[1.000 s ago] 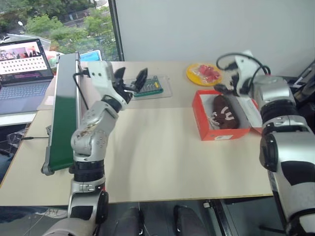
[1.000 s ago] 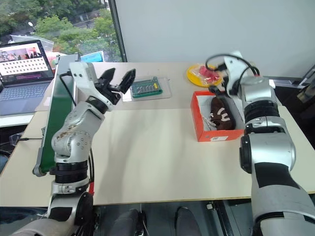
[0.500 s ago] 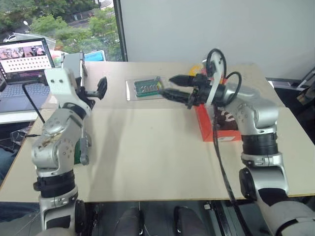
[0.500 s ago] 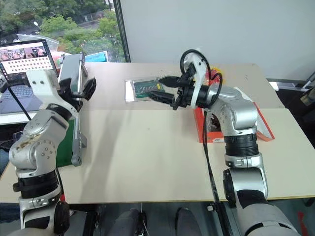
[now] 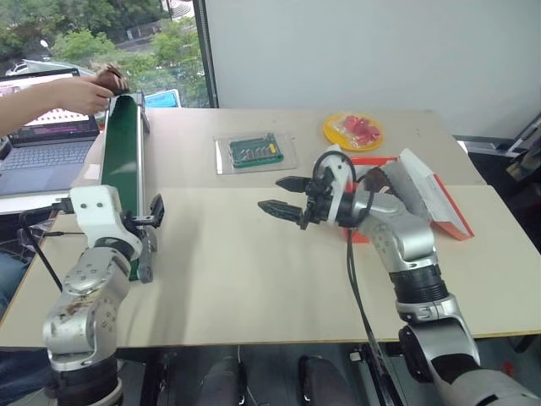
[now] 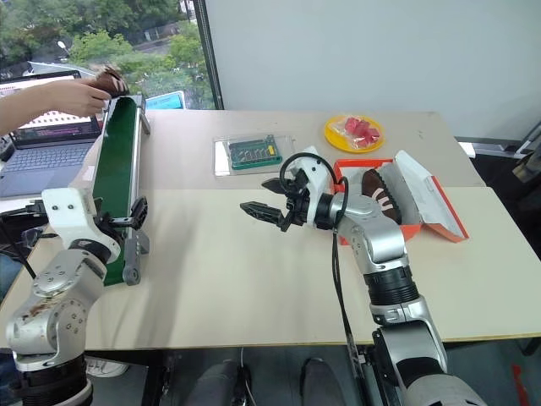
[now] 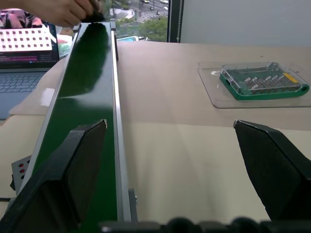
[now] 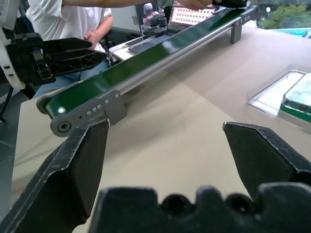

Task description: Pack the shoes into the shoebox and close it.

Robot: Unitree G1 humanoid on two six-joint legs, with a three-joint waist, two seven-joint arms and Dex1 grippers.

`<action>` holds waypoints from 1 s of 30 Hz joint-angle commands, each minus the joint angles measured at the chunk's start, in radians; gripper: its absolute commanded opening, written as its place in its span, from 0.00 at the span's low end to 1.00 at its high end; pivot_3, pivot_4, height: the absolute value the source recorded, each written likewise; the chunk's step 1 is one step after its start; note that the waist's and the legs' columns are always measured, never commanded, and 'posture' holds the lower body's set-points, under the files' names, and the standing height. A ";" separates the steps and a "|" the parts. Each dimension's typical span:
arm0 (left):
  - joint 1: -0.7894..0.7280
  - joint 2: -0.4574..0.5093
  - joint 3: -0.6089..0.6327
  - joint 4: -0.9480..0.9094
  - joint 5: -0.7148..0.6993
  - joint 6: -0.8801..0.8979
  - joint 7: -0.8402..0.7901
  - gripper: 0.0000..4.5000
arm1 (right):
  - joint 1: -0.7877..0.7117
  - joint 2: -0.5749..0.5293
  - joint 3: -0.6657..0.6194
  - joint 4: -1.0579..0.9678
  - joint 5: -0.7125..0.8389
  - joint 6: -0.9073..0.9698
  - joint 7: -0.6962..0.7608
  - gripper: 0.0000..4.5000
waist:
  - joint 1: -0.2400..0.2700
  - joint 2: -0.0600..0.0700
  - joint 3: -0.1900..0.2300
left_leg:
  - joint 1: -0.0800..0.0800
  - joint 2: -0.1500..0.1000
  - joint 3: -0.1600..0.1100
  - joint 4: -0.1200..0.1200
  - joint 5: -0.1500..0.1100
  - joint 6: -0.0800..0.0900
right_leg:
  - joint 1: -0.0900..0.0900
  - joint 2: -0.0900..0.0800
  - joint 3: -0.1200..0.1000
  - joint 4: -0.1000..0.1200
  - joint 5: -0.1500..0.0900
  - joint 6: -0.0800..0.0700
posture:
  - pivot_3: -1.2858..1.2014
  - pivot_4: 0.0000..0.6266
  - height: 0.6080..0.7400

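At nine o'clock a person's hand (image 6: 74, 95) sets a shoe (image 6: 111, 82) at the far end of the green conveyor (image 6: 116, 173), so my left pincer (image 5: 154, 222) waits near its close end, spread wide and empty. At center my right pincer (image 6: 264, 197) hangs gaping, empty, over the counter (image 6: 220, 279). At three o'clock the shoebox (image 6: 441, 216) lies open, one shoe (image 6: 380, 184) inside.
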 commanded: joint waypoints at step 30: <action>-0.208 0.073 0.105 0.320 0.100 -0.064 0.037 1.00 | -0.048 0.029 0.038 0.145 -0.107 -0.123 -0.050 0.99 | -0.001 0.000 0.000 | 0.000 0.000 -0.001 0.000 0.000 0.000 | -0.001 0.000 -0.001 0.001 0.000 -0.001 | 0.52 0.24 1.00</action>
